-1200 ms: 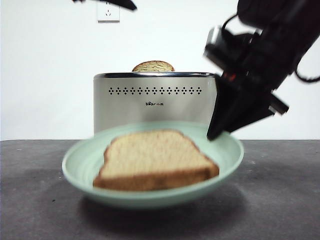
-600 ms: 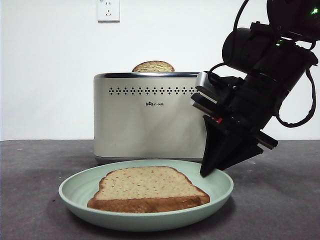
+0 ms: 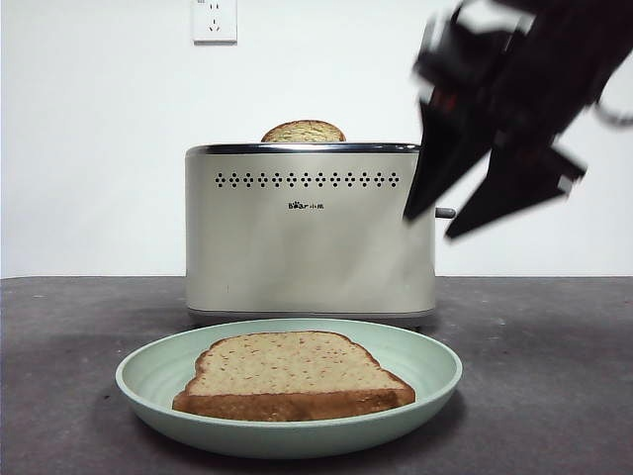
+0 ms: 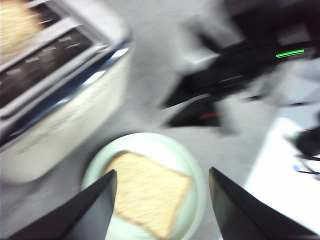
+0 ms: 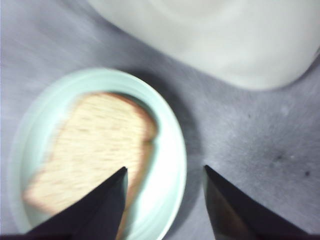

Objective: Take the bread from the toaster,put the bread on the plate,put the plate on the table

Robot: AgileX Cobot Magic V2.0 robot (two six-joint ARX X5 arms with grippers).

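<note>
Setting: a dark grey table (image 3: 554,396) against a plain white wall (image 3: 89,148) with one socket (image 3: 215,20) high up.
Bread count: two slices. One bread slice (image 3: 295,374) lies flat in the plate; a second slice (image 3: 303,132) stands in the toaster, only its domed top showing.
Plate: one pale green plate (image 3: 148,381), resting on the table just in front of the toaster.
Toaster: one cream toaster (image 3: 307,237), upright behind the plate, its grey lever (image 3: 445,212) on the side nearest the gripper.
Right gripper (image 3: 447,224): blurred, hanging above the plate's rim beside the toaster, jaws spread and empty.
Left gripper (image 4: 162,182): high above the plate, jaws parted, gripping nothing.
Change: half a second ago the right gripper's tip sat at the plate's rim; now it is well up, level with the toaster's lever. Plate and bread lie as before.
</note>
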